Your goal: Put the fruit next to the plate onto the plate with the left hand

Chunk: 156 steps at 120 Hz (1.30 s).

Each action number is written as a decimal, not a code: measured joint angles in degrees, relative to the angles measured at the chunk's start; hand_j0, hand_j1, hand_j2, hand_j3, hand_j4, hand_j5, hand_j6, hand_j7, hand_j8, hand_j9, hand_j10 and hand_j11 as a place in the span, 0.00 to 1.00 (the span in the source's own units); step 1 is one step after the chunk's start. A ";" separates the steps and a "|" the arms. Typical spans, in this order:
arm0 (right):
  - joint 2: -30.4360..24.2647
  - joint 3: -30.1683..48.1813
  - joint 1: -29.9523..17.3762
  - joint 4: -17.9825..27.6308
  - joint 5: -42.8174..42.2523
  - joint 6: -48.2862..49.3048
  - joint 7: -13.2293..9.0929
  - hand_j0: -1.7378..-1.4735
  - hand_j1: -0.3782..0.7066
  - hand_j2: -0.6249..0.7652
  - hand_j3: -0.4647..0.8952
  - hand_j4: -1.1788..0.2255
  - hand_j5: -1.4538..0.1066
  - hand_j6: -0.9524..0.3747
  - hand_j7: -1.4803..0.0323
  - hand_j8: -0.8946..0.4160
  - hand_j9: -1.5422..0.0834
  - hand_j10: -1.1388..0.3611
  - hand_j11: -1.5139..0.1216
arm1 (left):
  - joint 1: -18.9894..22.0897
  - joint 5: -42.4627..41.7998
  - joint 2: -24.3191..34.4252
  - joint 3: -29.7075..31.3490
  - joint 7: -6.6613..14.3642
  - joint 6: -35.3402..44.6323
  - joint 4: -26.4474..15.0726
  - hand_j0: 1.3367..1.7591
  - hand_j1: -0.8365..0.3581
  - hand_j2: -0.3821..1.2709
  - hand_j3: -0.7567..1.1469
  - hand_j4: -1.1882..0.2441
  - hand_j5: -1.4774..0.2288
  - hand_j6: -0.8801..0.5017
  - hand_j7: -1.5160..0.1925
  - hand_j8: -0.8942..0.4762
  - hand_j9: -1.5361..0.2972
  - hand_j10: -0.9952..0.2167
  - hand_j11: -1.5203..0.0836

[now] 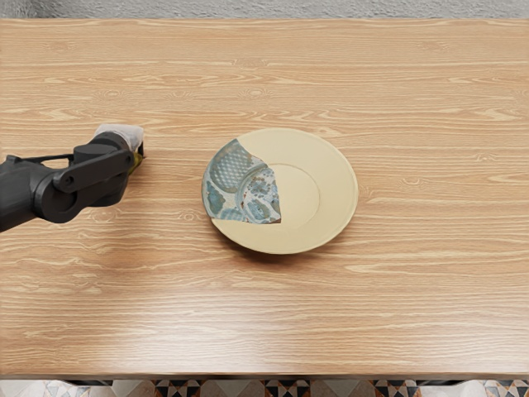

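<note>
Entering from the left edge, the left hand (121, 134) covers a yellow fruit (138, 158), only a sliver showing, left of centre; whether it grips cannot be told. The plate (331, 194) lies mid-counter (264, 314), apart to the right.

The black left arm (50, 186) reaches in from the left edge, slanting up and to the right. Its pale robot hand (120, 134) sits at the far end, largely hidden behind the wrist.
</note>
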 joint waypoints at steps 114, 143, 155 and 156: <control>0.00 0.01 0.09 0.00 0.00 0.00 0.00 0.30 0.03 0.45 0.34 0.84 0.93 0.72 0.98 0.68 0.95 0.76 0.93 | -6.62 -4.85 5.47 -2.01 -0.04 -0.82 -11.20 0.75 0.49 0.42 0.40 0.51 0.41 0.38 0.43 0.37 0.42 0.36 0.47; 0.00 0.01 0.09 0.00 0.00 0.00 0.06 0.30 0.03 0.45 0.34 0.84 0.93 0.72 0.98 0.68 0.95 0.76 0.93 | -8.42 -6.16 5.24 -3.04 -0.06 -0.57 -14.48 0.76 0.46 0.44 0.40 0.50 0.40 0.40 0.43 0.38 0.42 0.37 0.47; 0.00 0.01 0.09 -0.01 0.00 0.00 0.08 0.30 0.03 0.45 0.34 0.84 0.93 0.72 0.98 0.68 0.95 0.76 0.93 | -9.53 -6.32 5.18 -4.00 -0.05 -0.58 -15.43 0.76 0.47 0.42 0.40 0.50 0.40 0.40 0.43 0.38 0.41 0.37 0.46; 0.00 0.01 0.09 -0.01 0.00 0.00 0.08 0.30 0.03 0.45 0.34 0.84 0.93 0.72 0.98 0.68 0.95 0.76 0.93 | -9.60 -6.30 5.16 -4.06 -0.05 -0.57 -15.49 0.76 0.47 0.42 0.40 0.50 0.40 0.40 0.43 0.38 0.41 0.37 0.46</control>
